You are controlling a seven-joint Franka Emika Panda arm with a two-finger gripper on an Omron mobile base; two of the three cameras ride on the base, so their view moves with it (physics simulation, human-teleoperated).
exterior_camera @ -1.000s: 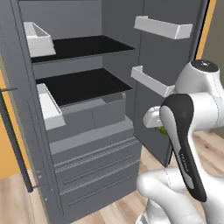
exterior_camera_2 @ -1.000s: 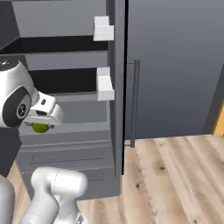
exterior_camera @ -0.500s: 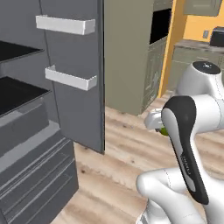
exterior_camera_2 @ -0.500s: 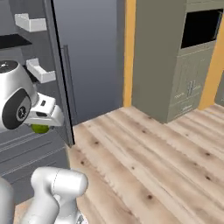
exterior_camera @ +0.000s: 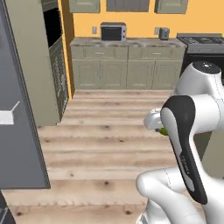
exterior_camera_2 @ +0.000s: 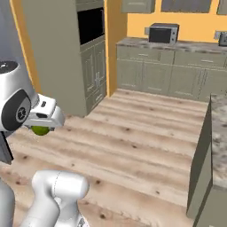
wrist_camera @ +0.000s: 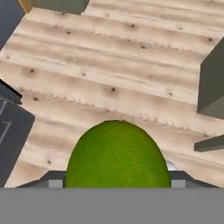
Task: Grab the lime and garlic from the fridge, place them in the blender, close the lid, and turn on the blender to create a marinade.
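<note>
We see the white arm folded close above its base, elbow raised, forearm level; the gripper (exterior_camera_2: 41, 129) points downward over the floor; its jaws are closed on the lime (wrist_camera: 118, 155), which fills the space between the fingertips in the hand view.

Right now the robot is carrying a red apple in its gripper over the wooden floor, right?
Not quite. The gripper is over the wooden floor, but it holds a green lime, not a red apple. The hand view shows the round green fruit up close, and the right base view shows it tucked under the hand.
</note>
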